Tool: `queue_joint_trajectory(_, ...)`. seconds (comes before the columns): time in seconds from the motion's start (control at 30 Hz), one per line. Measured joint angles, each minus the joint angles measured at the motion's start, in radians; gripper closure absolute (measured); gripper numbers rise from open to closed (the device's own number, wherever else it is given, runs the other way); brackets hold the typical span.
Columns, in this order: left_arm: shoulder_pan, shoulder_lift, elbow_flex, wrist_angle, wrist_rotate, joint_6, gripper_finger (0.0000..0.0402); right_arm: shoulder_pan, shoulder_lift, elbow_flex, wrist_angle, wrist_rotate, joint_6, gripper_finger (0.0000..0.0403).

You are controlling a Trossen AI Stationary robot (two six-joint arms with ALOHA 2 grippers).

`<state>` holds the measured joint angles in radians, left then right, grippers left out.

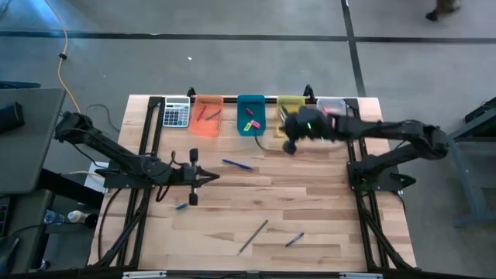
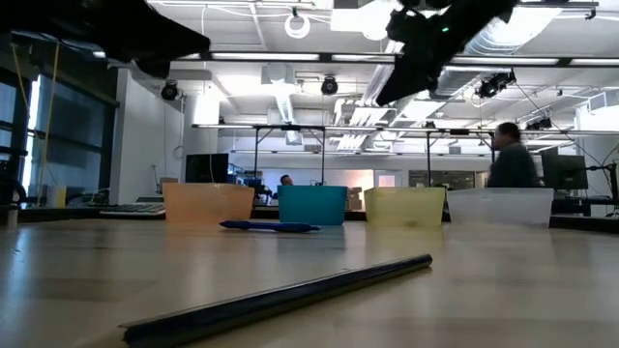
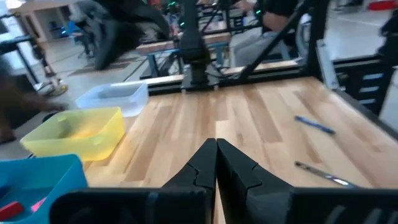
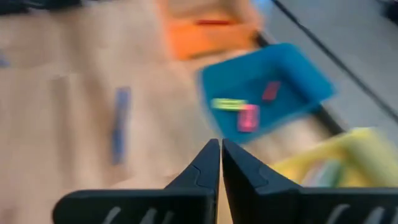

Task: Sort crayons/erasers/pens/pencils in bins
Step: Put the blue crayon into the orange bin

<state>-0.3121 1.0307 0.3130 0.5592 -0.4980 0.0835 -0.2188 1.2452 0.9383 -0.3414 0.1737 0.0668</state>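
Table (image 1: 310,217): pale wood planks; four bins in a row along the far edge, a calculator (image 1: 177,113) at the end of the row, loose sticks scattered nearer.

Right gripper (image 1: 291,144): in the air at the near edge of the yellow bin; jaws pressed together, nothing between them in its wrist view. Picture smeared, so it looks to be in motion.

Left gripper (image 1: 211,177): well above the table, left of the middle, jaws closed and empty; waiting.

Bins: orange bin (image 1: 208,116) with thin reddish sticks inside; teal bin (image 1: 250,116) ahead and to one side of the right jaws, holding erasers (image 4: 247,117), a pink block, a yellow-green one and a red bit; yellow bin (image 1: 290,108) just beside the right jaws, something pale green inside, too blurred to name; clear bin (image 1: 331,104) beyond the right wrist.

Still loose: blue pen (image 1: 237,164) ahead of the left jaws, between the two grippers; short blue piece (image 1: 180,205) beside the left arm; dark pencil (image 1: 253,236) and another blue pen (image 1: 294,240) well away from both jaws, near the front edge.

Risk: four items unsorted. Thin round sticks lie flat on the wood; closed jaws coming down could roll one away or pinch only its end. The right arm swinging low might clip the yellow bin rim and shove the row.
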Motion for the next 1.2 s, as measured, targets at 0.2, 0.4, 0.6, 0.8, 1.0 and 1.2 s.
queue_joint_trajectory(0.2, -0.045, -0.049, 0.0, -0.017, 0.001, 0.015, 0.0401, 0.291, -0.067, -0.18, 0.177, 0.087, 0.126, 0.04)
queue_joint_trajectory(0.4, -0.039, -0.028, 0.001, -0.023, 0.056, 0.007, 0.0401, 0.585, -0.046, -0.195, 0.181, 0.259, 0.212, 0.0402)
queue_joint_trajectory(0.6, -0.039, -0.008, 0.0, -0.027, 0.091, 0.007, 0.0401, 0.808, 0.01, -0.195, 0.131, 0.467, 0.4, 0.0402)
queue_joint_trajectory(0.8, -0.039, -0.007, 0.0, -0.041, 0.095, -0.018, 0.0401, 0.934, 0.174, -0.11, 0.019, 0.481, 0.532, 0.0402)
queue_joint_trajectory(1.0, -0.039, -0.007, 0.0, -0.041, 0.095, -0.026, 0.0401, 0.986, 0.391, 0.108, -0.201, 0.413, 0.582, 0.0381)
queue_joint_trajectory(1.2, -0.039, -0.007, 0.0, -0.049, 0.095, -0.027, 0.0401, 1.014, 0.561, 0.286, -0.397, 0.235, 0.667, 0.0299)
